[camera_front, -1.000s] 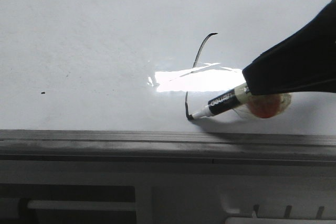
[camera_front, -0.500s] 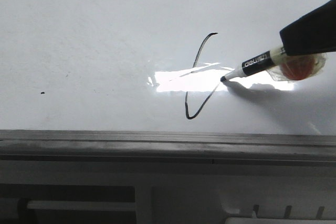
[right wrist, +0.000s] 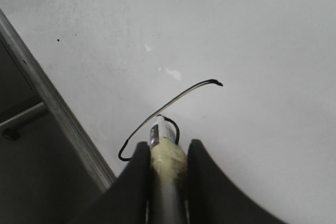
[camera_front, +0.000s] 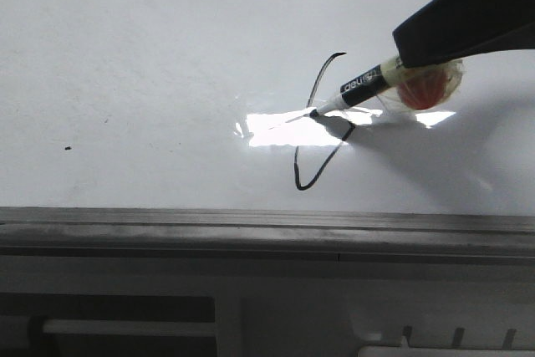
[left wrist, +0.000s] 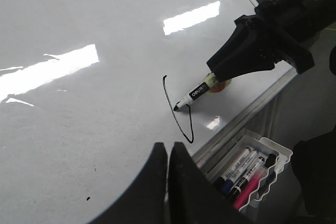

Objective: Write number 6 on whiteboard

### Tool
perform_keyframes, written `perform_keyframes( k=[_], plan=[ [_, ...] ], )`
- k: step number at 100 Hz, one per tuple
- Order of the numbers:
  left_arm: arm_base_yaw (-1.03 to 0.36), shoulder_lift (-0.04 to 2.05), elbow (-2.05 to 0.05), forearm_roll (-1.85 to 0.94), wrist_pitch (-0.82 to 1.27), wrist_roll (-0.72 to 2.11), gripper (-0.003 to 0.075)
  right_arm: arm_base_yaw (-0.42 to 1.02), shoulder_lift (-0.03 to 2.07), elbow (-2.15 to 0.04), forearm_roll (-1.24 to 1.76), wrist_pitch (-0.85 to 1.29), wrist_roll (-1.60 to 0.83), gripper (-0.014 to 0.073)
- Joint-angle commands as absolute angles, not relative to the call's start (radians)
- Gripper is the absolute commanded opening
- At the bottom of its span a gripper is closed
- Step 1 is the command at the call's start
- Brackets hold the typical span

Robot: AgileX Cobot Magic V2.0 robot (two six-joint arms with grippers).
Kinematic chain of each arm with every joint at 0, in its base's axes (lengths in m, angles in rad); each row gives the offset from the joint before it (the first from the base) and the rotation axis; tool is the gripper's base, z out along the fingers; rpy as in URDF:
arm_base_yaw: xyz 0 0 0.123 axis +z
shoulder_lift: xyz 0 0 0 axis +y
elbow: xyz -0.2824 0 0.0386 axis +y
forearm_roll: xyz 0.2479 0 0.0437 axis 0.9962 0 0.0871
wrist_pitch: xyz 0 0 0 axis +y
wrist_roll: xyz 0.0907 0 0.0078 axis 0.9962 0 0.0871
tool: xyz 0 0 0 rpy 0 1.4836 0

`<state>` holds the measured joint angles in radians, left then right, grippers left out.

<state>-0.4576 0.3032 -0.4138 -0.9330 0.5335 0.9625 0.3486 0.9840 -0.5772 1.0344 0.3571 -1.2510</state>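
From my station, the front view shows the right pincer coming in from the upper right of the frame, its black fingers clamped on a marker wrapped in yellowish tape. An orange-red blob under clear tape sits just below the fingers. The marker tip touches the whiteboard right at the curved stem of the number 6, near the middle of the frame at the edge of a bright glare patch.

The number 6 itself is a thin black line: a stem that hooks over at the top, runs down to a pointed corner near the lower middle of the board, then angles back up to the right and across toward the stem where the tip now rests. The loop looks all but closed at the tip; the marker's shadow covers part of it, so I cannot tell whether the line fully joins.

In the right wrist view the marker sits tight between the two fingers, tip down on the line of the number 6.

A tiny black dot lies well apart at the left of the board. The grey metal frame runs along the lower edge.

In the left wrist view, the left pincer hangs above the board with its two fingers pressed together, gripping nothing. At the lower right of that frame, a white tray holds several markers just off the board's edge.
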Motion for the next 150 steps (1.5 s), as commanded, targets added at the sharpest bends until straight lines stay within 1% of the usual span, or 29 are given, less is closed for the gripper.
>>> perform_keyframes(
  k=[1,43,58,63,80,84,89,92,94,97,99,102,104,109,112,130,141,150],
  plan=[
    [-0.454,0.309,-0.44,-0.975,0.495,0.954,-0.0019,0.339,0.992,-0.602,1.034,0.328,-1.256,-0.0055],
    [-0.454,0.309,-0.44,-0.975,0.495,0.954,-0.0019,0.375,1.026,-0.602,1.048,0.34,-1.256,-0.0055],
    [-0.454,0.309,-0.44,-0.975,0.495,0.954,-0.0019,0.375,1.018,-0.604,1.048,0.313,-1.256,-0.0055],
    [-0.454,0.309,-0.44,-0.975,0.495,0.954,-0.0019,0.375,0.999,-0.608,1.048,0.343,-1.256,-0.0055],
    [-0.454,0.309,-0.44,-0.991,0.512,0.954,-0.0012,0.383,0.88,-0.653,1.048,0.559,-1.256,-0.0055],
    [-0.454,0.317,-0.442,-0.993,0.532,0.954,0.0015,0.383,0.851,-0.666,1.048,0.583,-1.256,-0.0055],
    [-0.454,0.341,-0.452,-0.989,0.573,0.954,0.0074,0.383,0.822,-0.681,1.048,0.594,-1.256,-0.0055],
    [-0.454,0.361,-0.461,-0.987,0.601,0.957,0.0136,0.383,0.81,-0.688,1.048,0.597,-1.256,-0.0055],
    [-0.454,0.38,-0.464,-0.987,0.617,0.964,0.0163,0.383,0.803,-0.694,1.048,0.599,-1.256,-0.0055],
    [-0.454,0.407,-0.475,-0.987,0.635,0.978,0.0236,0.385,0.797,-0.704,1.048,0.601,-1.256,-0.0055],
    [-0.454,0.43,-0.482,-0.987,0.647,0.988,0.0265,0.385,0.796,-0.706,1.048,0.604,-1.256,-0.0055],
    [-0.454,0.47,-0.493,-0.987,0.663,1.013,0.033,0.39,0.796,-0.715,1.048,0.609,-1.256,-0.0055],
    [-0.454,0.488,-0.502,-0.987,0.675,1.023,0.0363,0.392,0.796,-0.719,1.048,0.611,-1.256,-0.0055],
    [-0.454,0.557,-0.527,-0.993,0.705,1.073,0.0412,0.403,0.807,-0.724,1.048,0.621,-1.256,-0.0055],
    [-0.454,0.593,-0.545,-0.995,0.725,1.1,0.0421,0.411,0.812,-0.726,1.048,0.63,-1.256,-0.0055],
    [-0.454,0.788,-0.668,-1.014,0.858,1.303,0.0421,0.474,0.858,-0.727,1.042,0.666,-1.256,-0.0055],
    [-0.468,0.869,-0.736,-1.02,0.87,1.314,0.0421,0.531,0.878,-0.727,1.042,0.632,-1.256,-0.0055],
    [-0.517,0.928,-0.781,-1.02,0.872,1.336,0.0421,0.58,0.897,-0.727,1.042,0.59,-1.256,-0.0055]
  ],
)
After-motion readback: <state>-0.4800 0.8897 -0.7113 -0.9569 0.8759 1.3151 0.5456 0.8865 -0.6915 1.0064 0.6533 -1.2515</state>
